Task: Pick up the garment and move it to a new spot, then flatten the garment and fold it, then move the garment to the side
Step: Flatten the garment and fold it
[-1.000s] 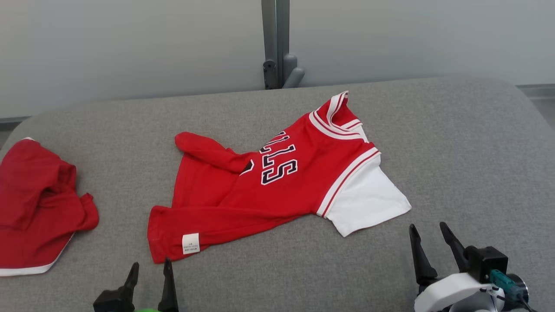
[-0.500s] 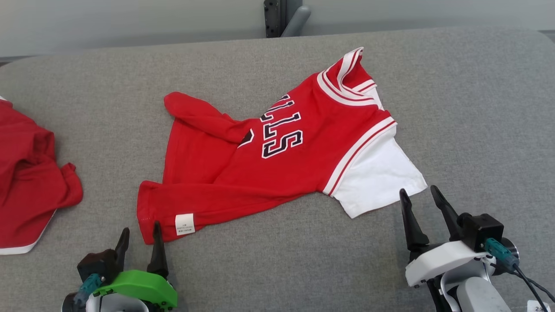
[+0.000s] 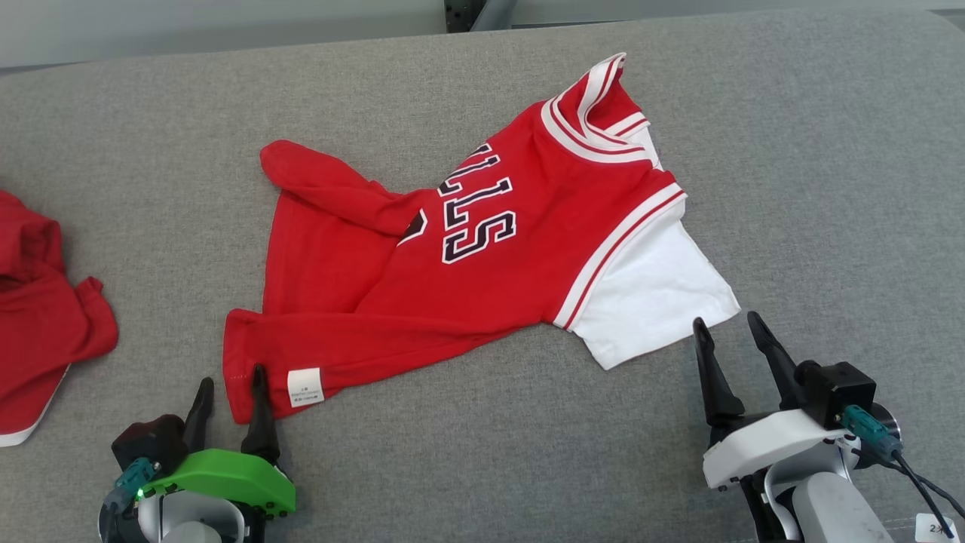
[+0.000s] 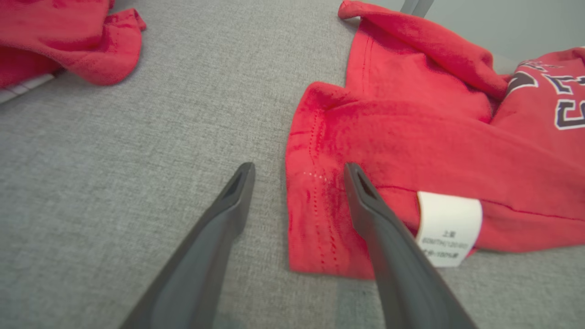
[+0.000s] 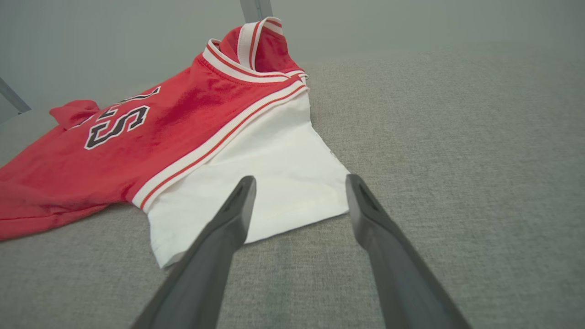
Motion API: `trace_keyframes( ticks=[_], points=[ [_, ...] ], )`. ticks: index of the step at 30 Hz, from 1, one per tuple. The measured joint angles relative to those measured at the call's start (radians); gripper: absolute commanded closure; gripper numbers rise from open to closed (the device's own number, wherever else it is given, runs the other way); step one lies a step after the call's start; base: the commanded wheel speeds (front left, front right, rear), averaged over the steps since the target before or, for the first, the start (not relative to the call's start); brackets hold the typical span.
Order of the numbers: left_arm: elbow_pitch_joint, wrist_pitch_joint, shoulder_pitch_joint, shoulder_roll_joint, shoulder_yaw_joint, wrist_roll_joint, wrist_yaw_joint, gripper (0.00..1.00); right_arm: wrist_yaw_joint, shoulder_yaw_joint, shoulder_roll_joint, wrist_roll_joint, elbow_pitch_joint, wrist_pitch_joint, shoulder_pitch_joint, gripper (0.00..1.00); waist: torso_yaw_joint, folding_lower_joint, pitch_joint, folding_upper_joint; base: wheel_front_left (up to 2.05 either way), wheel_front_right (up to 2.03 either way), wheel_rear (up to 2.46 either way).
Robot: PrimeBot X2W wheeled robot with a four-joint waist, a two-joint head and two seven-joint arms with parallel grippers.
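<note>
A grey cloth-covered surface (image 3: 791, 188) lies under and ahead of both grippers. The garment (image 3: 482, 279), a red jersey lying rumpled and partly folded over itself, stretches across that surface ahead of the two grippers and between them, its lower hem toward the left gripper (image 3: 232, 377) and its shoulder end toward the right gripper (image 3: 726, 320). A second red garment (image 3: 38, 317) lies in a heap well out to the left gripper's outer side, apart from the jersey. The left gripper stands wide open with nothing in its hold; in the left wrist view the jersey's hem corner sits between its fingertips, with the inner finger over the red cloth and the outer finger over bare grey cloth, and I cannot tell whether the inner finger touches the fabric. The right gripper is likewise spread wide and empty, its tips just short of the white sleeve (image 3: 648, 302), whose cuff edge lies straight ahead of it and between the two fingers in the right wrist view. The dark lettering (image 3: 475, 219) is further ahead of the left gripper, toward the right. The striped collar (image 3: 603, 98) stands up further ahead of the right gripper, toward the left. A white label (image 3: 305, 386) sits on the hem just beside the left gripper's inner finger.
</note>
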Motion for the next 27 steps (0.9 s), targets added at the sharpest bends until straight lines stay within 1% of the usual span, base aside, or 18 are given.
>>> trace_keyframes(
  ticks=[8,12,14,18,19,20,27],
  points=[
    [0.01,-0.001,0.0,0.0,-0.01,-0.026,-0.004,0.01,0.0,-0.001,0.0,0.005,0.001,0.0,-0.002,0.0,-0.006,0.0,0.002,0.0,0.0,0.0,0.0],
    [0.024,-0.002,-0.001,0.002,-0.017,-0.039,-0.007,0.24,0.0,-0.001,0.0,0.007,0.001,0.0,-0.003,0.0,-0.007,0.0,0.002,0.0,0.0,0.0,0.0],
    [0.03,-0.002,-0.004,0.002,-0.022,-0.047,-0.007,0.48,0.0,-0.001,0.0,0.01,0.001,0.0,-0.004,0.0,-0.007,0.0,0.002,0.0,0.0,0.0,0.0],
    [0.031,-0.002,-0.007,0.002,-0.039,-0.056,-0.007,0.74,0.0,-0.002,0.0,0.012,0.002,0.0,-0.011,0.0,-0.01,0.0,0.0,0.0,0.0,0.0,0.0],
    [0.028,-0.001,-0.007,0.002,-0.041,-0.058,-0.007,0.95,0.0,-0.003,0.0,0.013,0.002,0.0,-0.012,0.0,-0.01,0.0,-0.001,0.0,0.0,0.0,0.0],
    [0.025,-0.001,-0.007,0.002,-0.043,-0.058,-0.007,1.0,0.0,-0.006,0.0,0.013,0.002,0.0,-0.012,0.0,-0.01,0.0,-0.002,0.0,0.0,0.0,0.0],
    [-0.001,-0.001,-0.005,0.0,-0.044,-0.054,-0.009,1.0,0.0,-0.047,0.0,0.021,0.023,0.0,-0.026,0.0,-0.002,0.0,-0.005,0.0,0.0,0.0,0.0]
  ],
)
